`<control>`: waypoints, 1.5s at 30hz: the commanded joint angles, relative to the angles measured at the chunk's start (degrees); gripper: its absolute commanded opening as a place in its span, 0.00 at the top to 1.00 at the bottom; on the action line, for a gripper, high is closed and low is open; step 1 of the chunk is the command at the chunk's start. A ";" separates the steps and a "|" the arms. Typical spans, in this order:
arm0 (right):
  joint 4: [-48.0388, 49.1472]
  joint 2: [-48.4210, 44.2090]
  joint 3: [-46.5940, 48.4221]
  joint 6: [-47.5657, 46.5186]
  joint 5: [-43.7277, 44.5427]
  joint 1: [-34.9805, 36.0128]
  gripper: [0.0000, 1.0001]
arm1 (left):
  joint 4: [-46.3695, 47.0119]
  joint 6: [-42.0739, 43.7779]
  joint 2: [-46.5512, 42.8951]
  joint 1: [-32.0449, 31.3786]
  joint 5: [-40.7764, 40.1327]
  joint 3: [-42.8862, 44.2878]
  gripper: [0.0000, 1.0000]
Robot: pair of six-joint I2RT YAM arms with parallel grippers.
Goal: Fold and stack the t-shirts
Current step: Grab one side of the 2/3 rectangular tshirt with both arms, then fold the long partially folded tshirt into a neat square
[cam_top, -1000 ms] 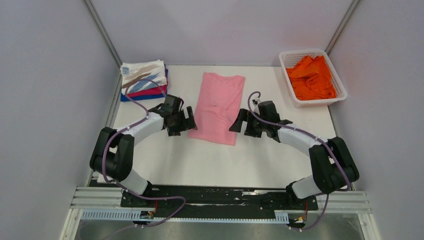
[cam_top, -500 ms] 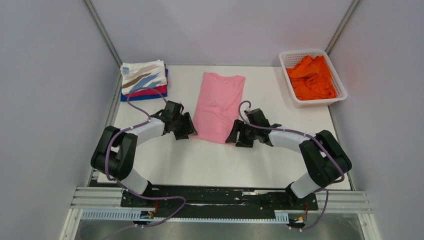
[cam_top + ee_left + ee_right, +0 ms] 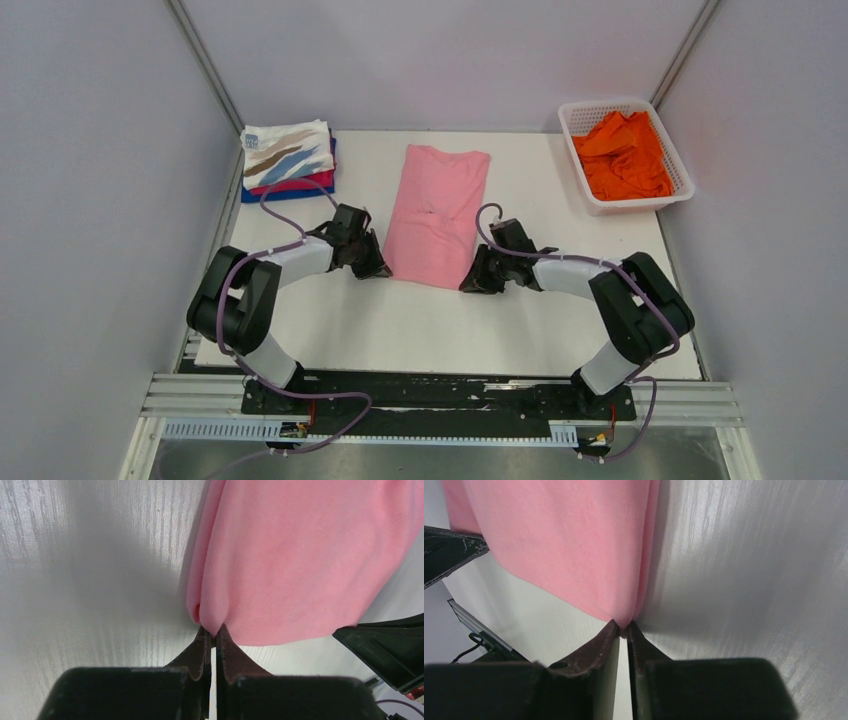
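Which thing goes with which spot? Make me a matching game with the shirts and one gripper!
Things:
1. pink t-shirt
2. orange cloth
3. streak-print t-shirt
4. left gripper

Spots:
A. on top of the folded pile at the far left corner
B. crumpled in the white basket
C. shut on the pink t-shirt's near left corner
D. spread out in the middle of the table

Pairs: 1-D, 2-B, 3-A, 4-C
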 commanded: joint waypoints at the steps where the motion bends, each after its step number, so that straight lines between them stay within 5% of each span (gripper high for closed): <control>1: 0.07 2.74 -1.98 -0.61 5.29 0.56 0.94 | -1.39 1.06 0.67 -0.46 -2.25 -1.41 1.00; 9: 1.64 -6.28 -6.52 -8.81 -1.42 2.62 1.00 | -0.30 1.46 -7.87 -3.29 -2.84 -6.26 1.00; 19: -7.70 -26.08 -11.15 -11.34 -14.98 5.83 1.00 | -16.83 -1.35 -34.30 -9.23 -5.91 -8.42 1.00; 24: -9.52 -32.93 -9.57 -9.59 -10.43 5.03 1.00 | -17.70 0.43 -40.58 -9.84 -3.43 -7.14 1.00; 36: -8.05 -22.31 4.87 -11.63 -9.82 -8.98 1.00 | -11.66 3.26 -25.00 -8.55 -20.20 9.40 1.00; 45: -7.48 -9.64 16.78 -12.07 -6.87 -14.79 1.00 | -3.62 7.26 -7.34 -2.97 -19.95 21.67 1.00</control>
